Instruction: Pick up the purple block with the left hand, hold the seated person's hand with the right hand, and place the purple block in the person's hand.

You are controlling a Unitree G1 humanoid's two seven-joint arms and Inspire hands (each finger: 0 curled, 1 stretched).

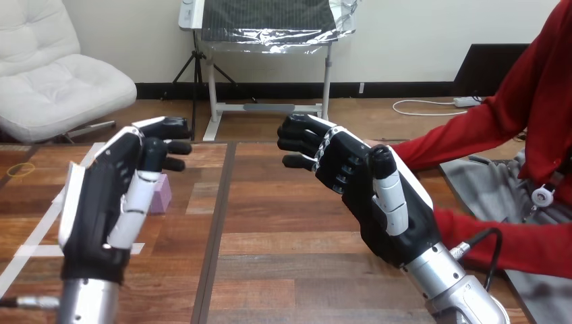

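- While the small purple block [160, 194] lies on the wooden counter [283, 229], fingers [177, 145] of the left hand [111, 189] are released well above it.
- The right hand [378, 196] is likewise released, nothing grasped.

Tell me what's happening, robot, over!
Left hand up, open, empty. Right hand up, open, empty. Purple block on table, partly hidden behind left hand. Person's red sleeve ends behind right hand.

- Between my left hand [111, 196] and my right hand [361, 185] the table [276, 229] lies bare, an open lane.
- My left hand stands before the purple block [162, 196], hiding its left part; its right side is free.
- The person's red-sleeved arms [465, 138] block the table's right side, just beyond my right hand.
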